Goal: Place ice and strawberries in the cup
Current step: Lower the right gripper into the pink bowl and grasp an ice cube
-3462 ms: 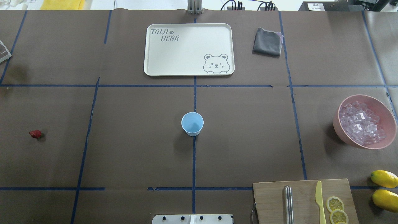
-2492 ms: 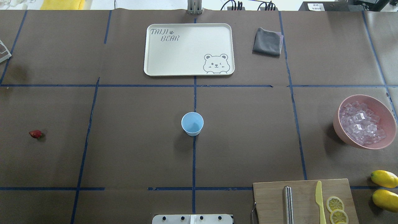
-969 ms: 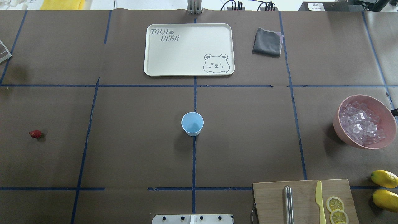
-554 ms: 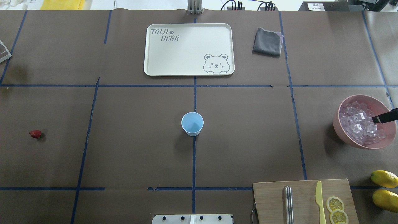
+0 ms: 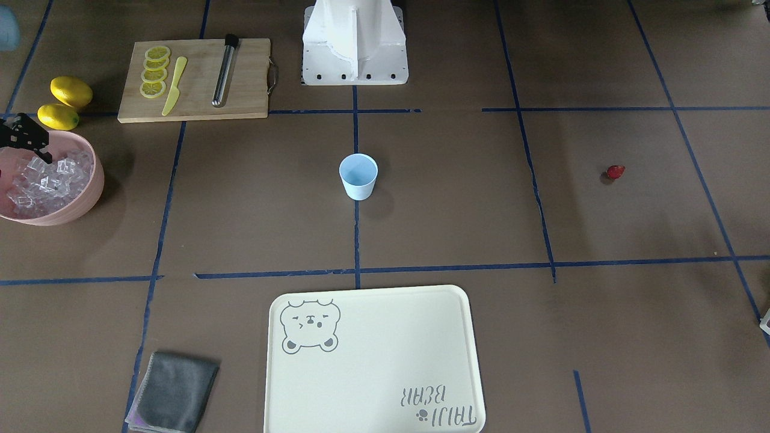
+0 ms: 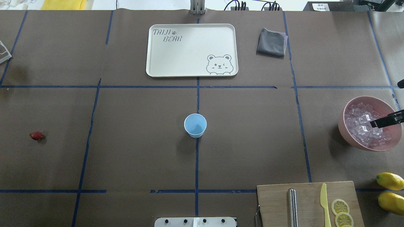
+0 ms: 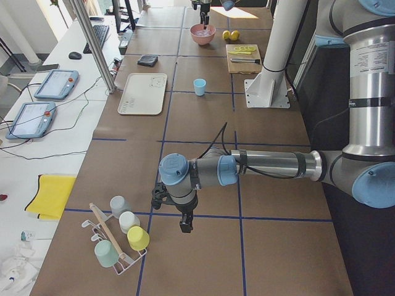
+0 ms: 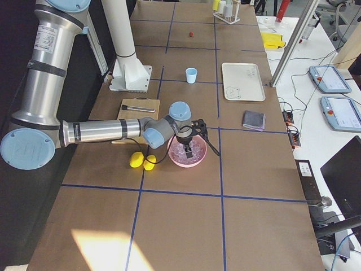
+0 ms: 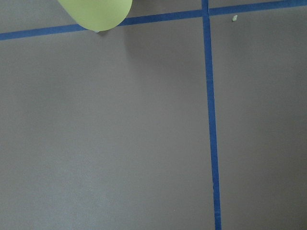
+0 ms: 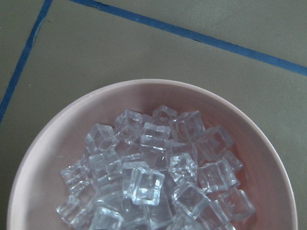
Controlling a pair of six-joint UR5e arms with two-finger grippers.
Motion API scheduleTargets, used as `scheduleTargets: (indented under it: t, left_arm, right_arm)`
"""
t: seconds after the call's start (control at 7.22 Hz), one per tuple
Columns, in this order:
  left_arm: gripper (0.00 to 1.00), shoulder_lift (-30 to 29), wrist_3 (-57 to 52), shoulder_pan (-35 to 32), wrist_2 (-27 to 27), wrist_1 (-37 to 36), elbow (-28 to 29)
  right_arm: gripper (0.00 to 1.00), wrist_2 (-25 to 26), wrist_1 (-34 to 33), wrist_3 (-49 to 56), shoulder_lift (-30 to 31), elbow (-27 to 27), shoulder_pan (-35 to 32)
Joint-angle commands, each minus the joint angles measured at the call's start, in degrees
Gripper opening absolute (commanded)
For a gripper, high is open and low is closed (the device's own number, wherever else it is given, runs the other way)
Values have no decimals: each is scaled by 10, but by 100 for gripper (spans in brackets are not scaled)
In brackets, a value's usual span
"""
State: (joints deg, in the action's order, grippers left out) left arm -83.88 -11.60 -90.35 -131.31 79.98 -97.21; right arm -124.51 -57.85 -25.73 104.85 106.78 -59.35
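Observation:
The light blue cup stands upright at the table's middle, with nothing showing inside it. One strawberry lies alone far to the left. The ice is piled in a pink bowl at the right; the right wrist view looks straight down on the cubes. My right gripper hangs over the bowl's right half, and in the exterior right view its fingers stand apart, open, just above the ice. My left gripper hangs high over the table's left end. I cannot tell its state.
A cream tray and a grey cloth lie at the back. A cutting board near the front right holds a steel rod, yellow knife and lemon slices, with two lemons beside it. A rack of cups stands near the left gripper.
My right gripper has come in from the right edge and moved left over the pink bowl. The cup, strawberry and bowl have not moved.

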Motion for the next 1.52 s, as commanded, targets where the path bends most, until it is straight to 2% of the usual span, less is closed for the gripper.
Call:
scheduleTargets:
  t: [0.0,0.83,1.38]
  left_arm:
    - [100,0,0,0,0,0,0]
    - [100,0,1,0,0,0,0]
    - [100,0,1,0,0,0,0]
  right_arm:
    - [92,8,-1,0,8,-3,17]
    - [81,5,0,3,18,0,21]
    - [78,8,0,5,16,1,21]
